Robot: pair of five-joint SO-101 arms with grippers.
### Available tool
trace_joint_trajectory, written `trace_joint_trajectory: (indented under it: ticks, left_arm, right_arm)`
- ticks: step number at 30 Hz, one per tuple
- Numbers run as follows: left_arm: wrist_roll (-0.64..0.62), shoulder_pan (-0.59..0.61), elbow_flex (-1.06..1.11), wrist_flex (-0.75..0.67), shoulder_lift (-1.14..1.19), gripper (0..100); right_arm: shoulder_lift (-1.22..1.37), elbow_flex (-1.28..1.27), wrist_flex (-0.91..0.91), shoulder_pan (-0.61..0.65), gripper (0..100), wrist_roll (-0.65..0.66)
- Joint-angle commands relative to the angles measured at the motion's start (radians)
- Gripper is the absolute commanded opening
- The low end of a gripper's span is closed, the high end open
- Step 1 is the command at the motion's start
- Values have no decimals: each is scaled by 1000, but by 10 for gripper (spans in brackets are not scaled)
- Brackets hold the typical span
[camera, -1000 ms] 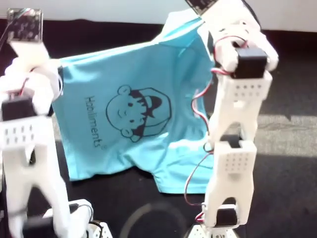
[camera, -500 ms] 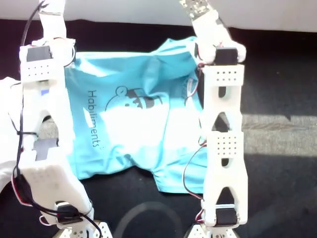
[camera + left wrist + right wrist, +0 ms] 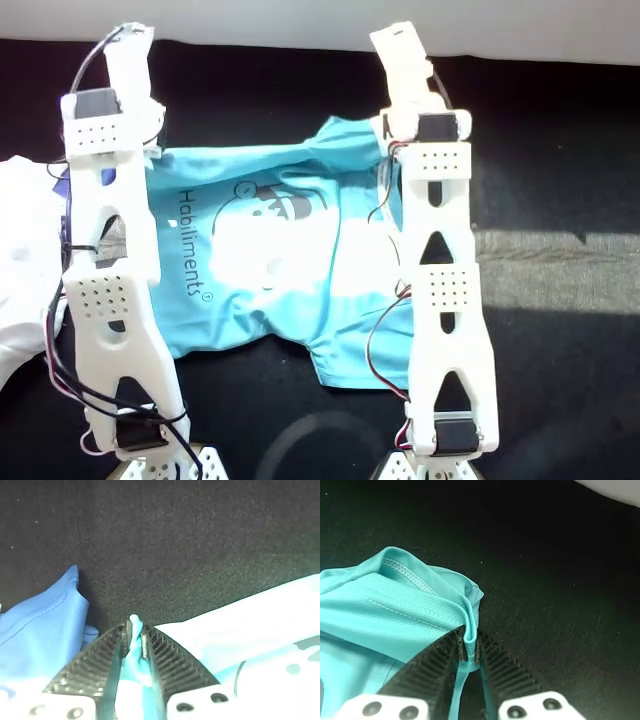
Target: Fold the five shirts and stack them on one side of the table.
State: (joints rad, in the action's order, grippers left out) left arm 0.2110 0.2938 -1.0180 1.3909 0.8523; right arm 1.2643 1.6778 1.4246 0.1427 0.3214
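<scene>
On the black table (image 3: 560, 120), a turquoise shirt (image 3: 270, 280) lies spread between the two white arms, printed side up. The left arm (image 3: 105, 300) runs along one side of it and the right arm (image 3: 445, 290) along the other, both stretched out from their bases to the shirt's far edge.

The left pincer (image 3: 134, 642) is clamped on a thin pinch of the turquoise fabric. Its ribbed black pads (image 3: 170, 665) press together with a small fold sticking up between them, at the shirt's far corner on that side and low over the table. Just beside it a blue cloth (image 3: 42, 625) lies bunched on the dark surface.

The right pincer (image 3: 469, 647) is likewise closed on the shirt, holding a narrow fold next to a stitched hem (image 3: 405, 572) at the far corner on its own side. Beyond the grip the fabric rises in a soft hump.

Between the two held corners the far edge of the shirt runs wrinkled. The nearer part lies flatter, with one flap jutting toward the arm bases. Sunlight falls across the middle of the print, and a pale band of light (image 3: 560, 255) crosses the table past the right arm. A white cloth (image 3: 25, 260) lies heaped next to the left arm; whether it touches the shirt cannot be told, as the arm hides that side.
</scene>
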Motion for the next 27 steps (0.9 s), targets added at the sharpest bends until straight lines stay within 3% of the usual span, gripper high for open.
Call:
trace_joint_trajectory:
  ticks: [1, 6, 11, 22, 27]
  left_arm:
    - [5, -10, -148, 150, -16, 20]
    - [8, -18, -237, 350, -10, 20]
    - [6, 10, -170, 382, -44, 20]
    - [11, 15, 478, 376, -503, 20]
    - [11, 13, 633, 354, -638, 20]
  right_arm:
    - [-99, 87, 61, -21, 7, -18]
    - [-191, 87, 245, -21, 7, -23]
    - [-216, 87, 340, -50, 7, -23]
    - [-364, 59, 344, -128, 6, -25]
    - [-585, -240, 344, -87, 6, -83]
